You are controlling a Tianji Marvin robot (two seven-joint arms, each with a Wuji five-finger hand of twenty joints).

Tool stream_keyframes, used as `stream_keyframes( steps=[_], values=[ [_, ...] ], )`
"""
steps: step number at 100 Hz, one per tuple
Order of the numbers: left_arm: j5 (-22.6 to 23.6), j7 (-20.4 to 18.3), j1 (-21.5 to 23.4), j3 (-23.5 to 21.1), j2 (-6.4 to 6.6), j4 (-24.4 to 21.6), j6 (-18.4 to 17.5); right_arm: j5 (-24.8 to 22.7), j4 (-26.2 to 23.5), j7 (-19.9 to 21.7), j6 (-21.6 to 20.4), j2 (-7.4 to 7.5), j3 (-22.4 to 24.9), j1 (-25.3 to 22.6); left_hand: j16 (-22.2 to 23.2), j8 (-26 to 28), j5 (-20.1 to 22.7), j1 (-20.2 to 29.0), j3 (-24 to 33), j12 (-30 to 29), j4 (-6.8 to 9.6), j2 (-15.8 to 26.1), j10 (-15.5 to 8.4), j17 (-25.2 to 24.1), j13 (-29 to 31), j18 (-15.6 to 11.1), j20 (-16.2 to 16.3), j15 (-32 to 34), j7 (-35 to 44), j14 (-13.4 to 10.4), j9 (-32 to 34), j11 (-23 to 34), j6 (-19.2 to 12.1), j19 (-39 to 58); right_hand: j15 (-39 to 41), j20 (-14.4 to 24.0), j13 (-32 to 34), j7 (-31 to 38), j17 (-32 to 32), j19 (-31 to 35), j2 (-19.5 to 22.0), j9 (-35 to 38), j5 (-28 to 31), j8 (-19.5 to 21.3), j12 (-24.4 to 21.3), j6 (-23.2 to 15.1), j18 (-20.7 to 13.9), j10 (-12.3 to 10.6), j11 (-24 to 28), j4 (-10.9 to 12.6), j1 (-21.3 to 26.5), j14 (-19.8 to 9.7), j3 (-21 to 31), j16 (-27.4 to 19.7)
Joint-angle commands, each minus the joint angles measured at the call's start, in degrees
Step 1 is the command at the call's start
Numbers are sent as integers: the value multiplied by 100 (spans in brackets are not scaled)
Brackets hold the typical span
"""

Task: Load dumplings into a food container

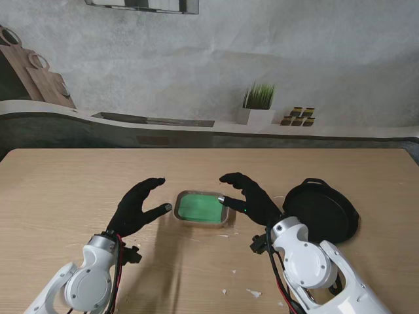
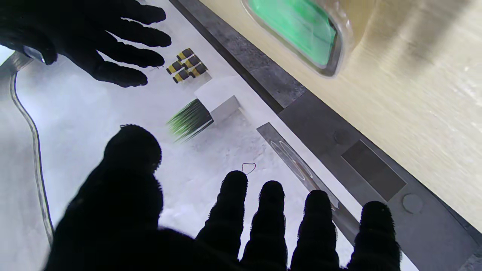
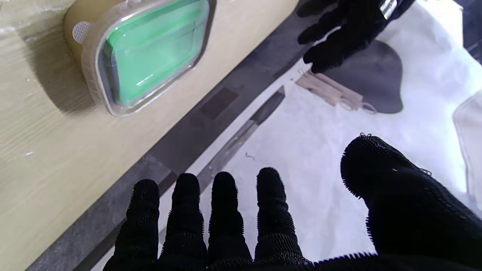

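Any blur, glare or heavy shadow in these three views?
Stand view: sharp, evenly lit, soft shadow on the table near the container. Left wrist view: table streaked with motion blur, left hand a black silhouette. Right wrist view: sharper, glare on the container's clear lid, right hand dark.

green container (image 1: 201,207), black pan (image 1: 322,210), black-gloved fingers (image 1: 152,185)

The container (image 1: 201,208) has its rim at 3 o'clock covered by the right hand (image 1: 249,199), and a clear lid blurs whatever lies inside. In the left wrist view its far part is cut by the edge. The white crumbs (image 1: 254,294) at 5 o'clock are too small to identify. The pan (image 1: 322,210) is partly hidden behind the right wrist.
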Motion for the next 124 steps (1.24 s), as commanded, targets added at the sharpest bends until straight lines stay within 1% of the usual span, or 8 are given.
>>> stream_keyframes(
  steps=[1,23,32,37,42,52,66,124],
  values=[
    [-34,8,241,14,-32,-91,-8,101,-119,43,-61,19,42,-292,-20,-57,83,16,-164,90,82,83,95,42,16,-47,-10,-2,-102,10,45,96,46,-45,-104,162,46,-64,58,-204,70,-24,92,-112,66,-284,-2,-218,186,86,-231,-234,-94,-73],
    [130,377,728,-35,-71,-190,-103,233,-318,-20,-710,36,343,-961,36,-68,119,32,-204,148,90,17,111,39,20,-29,27,-10,-140,31,57,55,42,-7,-224,306,125,-308,-61,-350,-158,-10,263,-167,6,-927,43,-354,80,104,-138,-185,-207,-128],
    [128,366,782,-35,-66,-180,-158,194,-285,-128,-895,27,323,-1044,-10,-82,152,76,-202,91,103,-60,105,-6,-10,-38,-9,-119,-178,20,35,-68,47,-54,-148,370,234,-371,14,-352,-425,-14,450,-161,108,-984,161,-297,305,162,26,-81,-173,-87],
    [186,276,800,-65,-38,-205,-186,194,-258,11,-991,66,351,-1060,-30,-93,97,45,-210,69,102,-28,79,-56,-61,-80,-26,-163,-210,-18,-34,-105,36,-83,-205,421,102,-457,-114,-425,-332,-11,269,-161,-32,-1008,31,-365,16,204,-12,-179,-191,-104],
    [219,274,806,-58,-34,-223,-249,147,-229,23,-1029,71,336,-1069,-31,-87,124,47,-215,67,106,-44,92,-46,-34,-58,-31,-166,-199,-11,-14,-92,49,-82,-168,451,156,-418,-82,-410,-371,37,297,-140,-39,-968,52,-356,0,225,47,-170,-182,-91],
    [296,257,803,-48,-18,-256,-342,-29,-83,-60,-1006,66,271,-1022,-33,-87,127,48,-214,57,111,-45,104,-48,-17,-48,-44,-177,-201,4,2,-88,59,-90,-138,469,162,-368,-64,-440,-446,-21,320,-105,51,-886,92,-336,180,241,72,-143,-116,-72],
    [329,214,751,-18,-3,-244,-405,125,-17,-112,-792,33,153,-959,-25,-86,109,45,-210,57,117,-43,87,-52,-15,-55,-58,-182,-205,-10,-14,-74,79,-95,-141,494,128,-350,-105,-451,-478,-19,329,-90,27,-900,69,-320,134,240,124,-140,-63,-72],
    [316,149,656,-21,5,-123,-333,-175,31,-221,-767,31,-69,-703,-13,-82,106,61,-189,51,120,-44,101,-80,-8,-50,-84,-202,-204,6,2,-62,95,-102,-36,559,132,-305,-83,-458,-526,-16,340,-53,62,-882,86,-287,218,258,162,-81,36,-21]
  ],
)
